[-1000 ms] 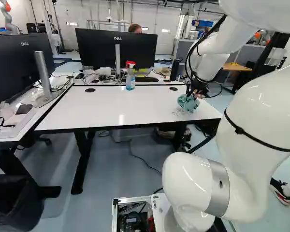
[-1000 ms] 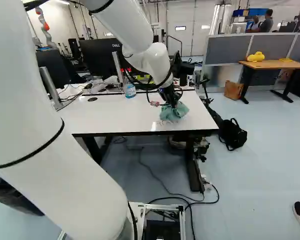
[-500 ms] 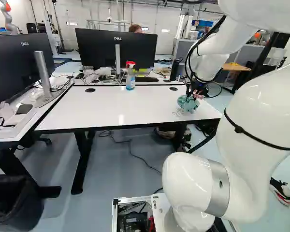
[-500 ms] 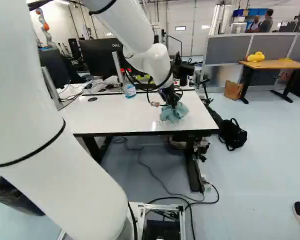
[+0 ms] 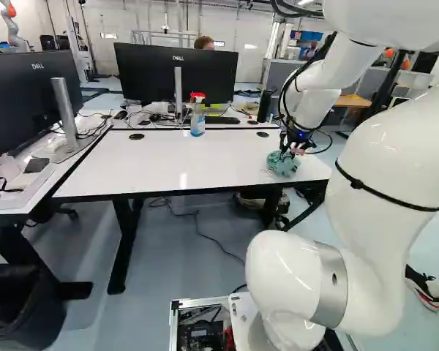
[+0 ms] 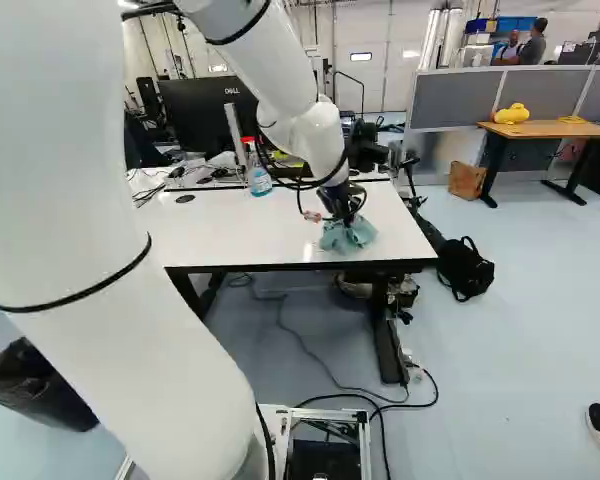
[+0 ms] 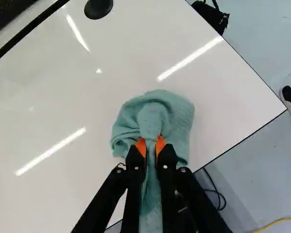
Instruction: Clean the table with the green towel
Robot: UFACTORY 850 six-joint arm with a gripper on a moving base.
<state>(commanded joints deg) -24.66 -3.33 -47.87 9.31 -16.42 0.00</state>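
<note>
1. End effector (image 6: 347,215) first: I have it pointing down over the near right part of the white surface (image 5: 183,168), with its two fingers drawn in and clamped on the green towel (image 7: 174,116).
2. Looking along the end effector (image 7: 151,145) in the wrist view, I see both orange pads (image 7: 161,144) pressing a fold of the towel from two sides. The bunched part lies on the surface around and ahead of the fingertips, while another length runs back between and under the fingers.
3. My white arm (image 5: 384,190) reaches out from the base and bends down to the end effector from above.
4. Beyond the end effector, I can see a black round cap (image 7: 98,7) set in the surface.
5. Farther off and to its left, a spray bottle (image 5: 197,118) with a red top stands upright, well apart from the towel.
6. Behind that bottle is a black monitor (image 5: 175,73), with a dark keyboard (image 5: 223,120) near its foot.
7. Down on the floor, to the right of the end effector, I see a black bag (image 6: 466,268).
</note>
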